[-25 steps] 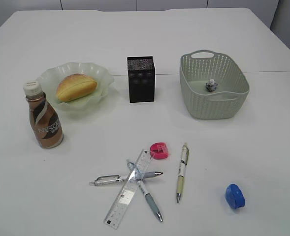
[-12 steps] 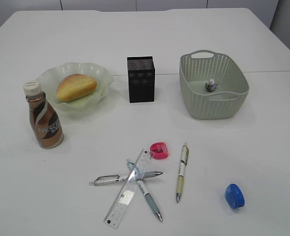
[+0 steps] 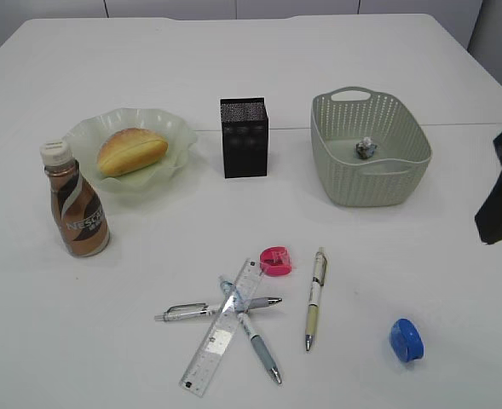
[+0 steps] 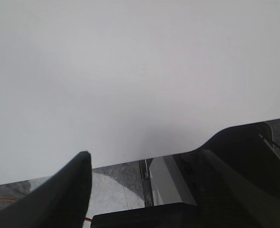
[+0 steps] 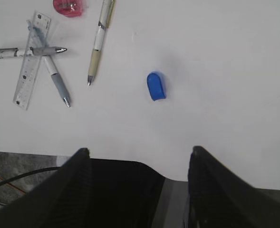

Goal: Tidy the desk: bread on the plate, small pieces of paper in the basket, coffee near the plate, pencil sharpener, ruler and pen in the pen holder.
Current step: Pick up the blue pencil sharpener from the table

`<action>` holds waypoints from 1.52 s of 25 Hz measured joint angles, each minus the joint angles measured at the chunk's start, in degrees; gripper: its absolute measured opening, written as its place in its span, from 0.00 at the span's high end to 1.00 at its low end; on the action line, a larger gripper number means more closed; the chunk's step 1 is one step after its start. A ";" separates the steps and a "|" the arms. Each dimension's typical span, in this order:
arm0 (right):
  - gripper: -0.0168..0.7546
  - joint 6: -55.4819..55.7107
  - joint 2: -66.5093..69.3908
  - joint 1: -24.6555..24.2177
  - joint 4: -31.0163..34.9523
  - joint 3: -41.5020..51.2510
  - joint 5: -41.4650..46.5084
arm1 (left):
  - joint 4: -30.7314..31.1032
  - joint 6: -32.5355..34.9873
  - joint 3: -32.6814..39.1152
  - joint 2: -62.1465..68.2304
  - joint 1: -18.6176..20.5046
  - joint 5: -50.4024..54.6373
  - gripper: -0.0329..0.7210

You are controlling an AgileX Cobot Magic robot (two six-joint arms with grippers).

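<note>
The pen holder (image 3: 244,137) is taken as the landmark on the desk (image 3: 131,358). Nearest the camera, in front of it, the ruler (image 3: 222,327) is laid diagonally across two crossed pens (image 3: 249,319), and a third pen (image 3: 314,298) is seen just to the right of that pile. A pink pencil sharpener (image 3: 276,261) lies between the pile and the pen holder, while a blue pencil sharpener (image 3: 406,339) lies well to the front right. The coffee (image 3: 76,201) stands upright to the front left of the pen holder. The bread (image 3: 131,151) is seen on the plate (image 3: 167,128) just left of it. The basket (image 3: 370,183) is placed to its right, with one of the small pieces of paper (image 3: 366,148) inside. The left gripper (image 4: 144,190) is held with fingers apart over the desk edge, nothing between them; the right gripper (image 5: 137,190) is likewise spread and empty.
</note>
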 joint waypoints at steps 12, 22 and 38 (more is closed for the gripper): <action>0.33 7.57 7.65 10.16 -7.48 0.04 -0.11 | 0.00 0.00 0.00 0.00 0.00 0.15 0.30; 0.33 6.97 19.67 10.20 -8.83 0.04 -2.31 | 0.00 -0.03 0.00 0.00 0.00 0.25 0.30; 0.33 3.41 33.22 10.30 -11.33 0.04 -9.08 | -0.99 -0.03 -0.09 0.00 0.00 0.25 0.30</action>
